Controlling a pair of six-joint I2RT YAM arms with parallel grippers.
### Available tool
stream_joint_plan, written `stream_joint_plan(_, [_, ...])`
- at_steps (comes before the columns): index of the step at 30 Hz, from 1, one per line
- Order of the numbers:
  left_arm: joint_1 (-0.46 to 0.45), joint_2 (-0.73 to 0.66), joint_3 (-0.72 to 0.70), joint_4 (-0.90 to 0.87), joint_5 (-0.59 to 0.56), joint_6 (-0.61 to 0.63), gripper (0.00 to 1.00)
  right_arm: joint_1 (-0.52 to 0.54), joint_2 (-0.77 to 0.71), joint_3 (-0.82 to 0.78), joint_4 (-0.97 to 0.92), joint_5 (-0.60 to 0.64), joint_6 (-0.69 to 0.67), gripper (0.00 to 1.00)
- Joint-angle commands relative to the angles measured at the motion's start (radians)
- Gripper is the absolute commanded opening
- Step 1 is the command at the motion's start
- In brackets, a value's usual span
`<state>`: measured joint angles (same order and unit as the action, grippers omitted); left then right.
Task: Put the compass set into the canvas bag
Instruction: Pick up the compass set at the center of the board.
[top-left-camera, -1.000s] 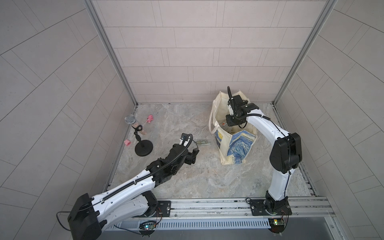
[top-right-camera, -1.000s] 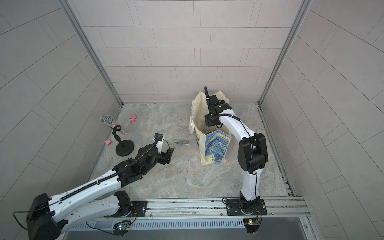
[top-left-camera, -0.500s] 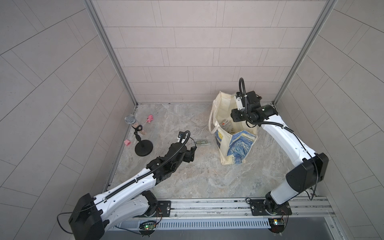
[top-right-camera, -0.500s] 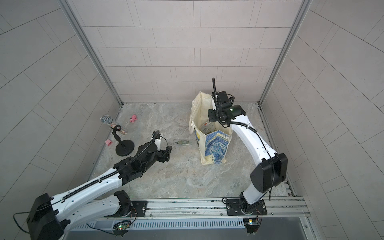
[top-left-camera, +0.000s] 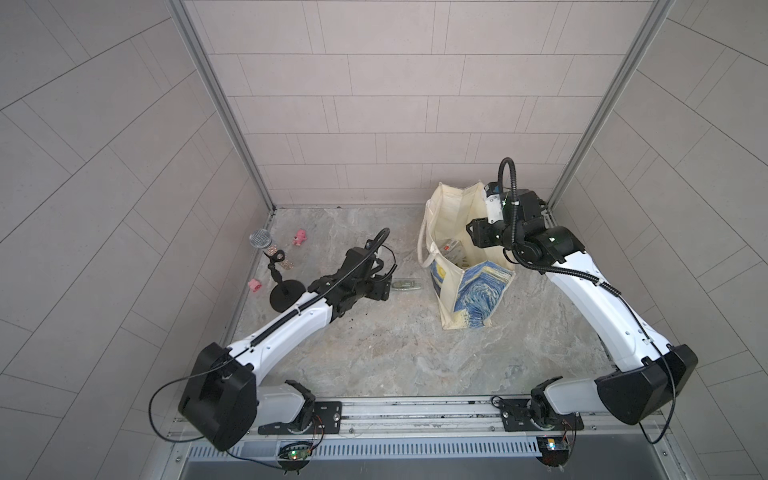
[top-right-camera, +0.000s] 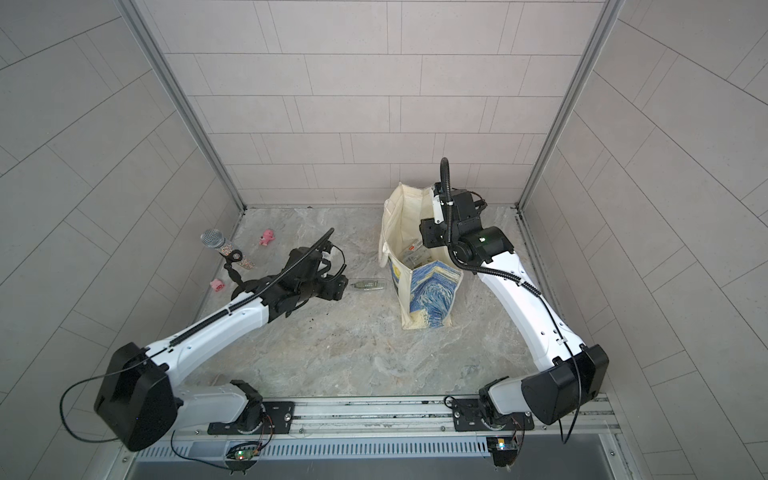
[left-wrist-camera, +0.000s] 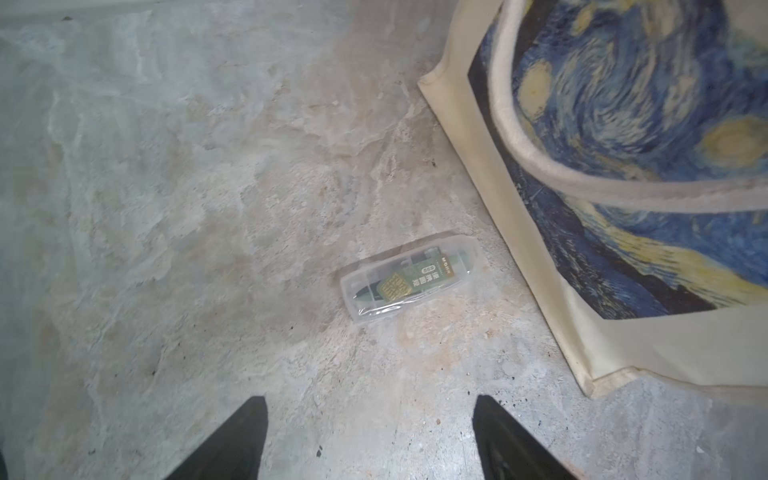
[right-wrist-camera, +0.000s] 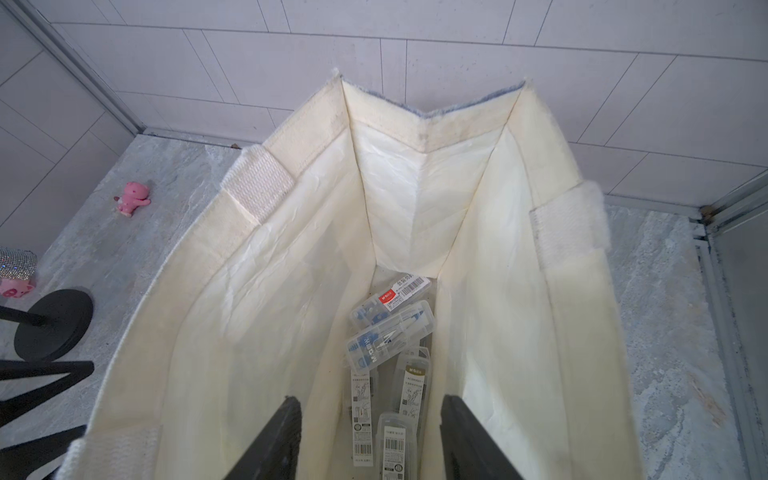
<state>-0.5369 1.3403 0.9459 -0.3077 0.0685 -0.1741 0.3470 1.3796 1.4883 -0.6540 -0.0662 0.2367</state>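
**Both grippers released; one compass set on the floor beside the bag**

1. Left gripper (left-wrist-camera: 368, 399): I read it as released. Its two black fingers stand wide apart with nothing between them. It hangs low over the floor (left-wrist-camera: 166, 208) and points at the compass set (left-wrist-camera: 409, 276).

2. Compass set: a clear flat case with a green label. It lies flat on the floor, ahead of the fingertips and apart from them. Its far end is just beside the middle of the bag's bottom edge, with a small gap of floor between them. In both top views the set (top-left-camera: 406, 284) lies between the left gripper and the bag.

3. Right gripper (right-wrist-camera: 370, 399): also released, fingers apart and empty. It hangs over the open mouth of the bag and points down into it.

4. Bag (top-left-camera: 478, 291): it stands upright near the back right corner of the cell. The painted side faces the front rail. One handle loop hangs down the side nearest the left arm. On its bottom I see several clear cases (right-wrist-camera: 390, 332), overlapping one another.

5. Surroundings: a microphone (top-left-camera: 261, 240) on a black stand is by the left wall, well apart from the bag. Two pink figures (top-left-camera: 300, 237) (top-left-camera: 254, 284) lie on the floor near the stand.
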Motion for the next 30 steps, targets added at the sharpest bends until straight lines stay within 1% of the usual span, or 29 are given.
stream_joint_plan(1, [0.054,0.088,0.066,-0.057,0.169,0.193,0.83,-0.002,-0.035,-0.008,0.021,-0.026,-0.004,0.56])
stream_joint_plan(4, [0.118,0.192,0.099,0.008,0.339,0.267,0.83,-0.003,-0.044,-0.004,0.008,-0.029,-0.007,0.56])
stream_joint_plan(5, [0.122,0.234,0.117,0.013,0.349,0.293,0.83,-0.003,-0.051,-0.006,0.010,-0.026,-0.008,0.56])
stream_joint_plan(7, [0.123,0.316,0.162,-0.008,0.353,0.362,0.83,-0.006,-0.067,-0.008,0.010,-0.021,-0.009,0.56])
stream_joint_plan(10, [0.123,0.426,0.241,-0.070,0.358,0.431,0.79,-0.011,-0.088,-0.020,0.019,-0.021,-0.006,0.57])
stream_joint_plan(13, [0.121,0.462,0.268,-0.059,0.394,0.461,0.79,-0.013,-0.092,-0.026,0.021,-0.021,-0.005,0.57])
stream_joint_plan(14, [0.120,0.466,0.273,-0.054,0.390,0.471,0.79,-0.014,-0.092,-0.028,0.021,-0.021,-0.005,0.57])
stream_joint_plan(16, [0.118,0.485,0.293,-0.047,0.383,0.474,0.79,-0.015,-0.091,-0.028,0.023,-0.022,-0.004,0.57])
stream_joint_plan(21, [0.098,0.542,0.342,-0.092,0.375,0.467,0.79,-0.017,-0.088,-0.026,0.029,-0.029,-0.002,0.57])
stream_joint_plan(24, [0.097,0.574,0.375,-0.116,0.391,0.466,0.79,-0.018,-0.088,-0.028,0.031,-0.033,-0.003,0.57])
stream_joint_plan(27, [0.096,0.631,0.446,-0.184,0.406,0.473,0.79,-0.018,-0.087,-0.028,0.033,-0.038,-0.002,0.57])
stream_joint_plan(30, [0.095,0.688,0.534,-0.278,0.391,0.492,0.77,-0.020,-0.089,-0.028,0.031,-0.037,-0.005,0.57])
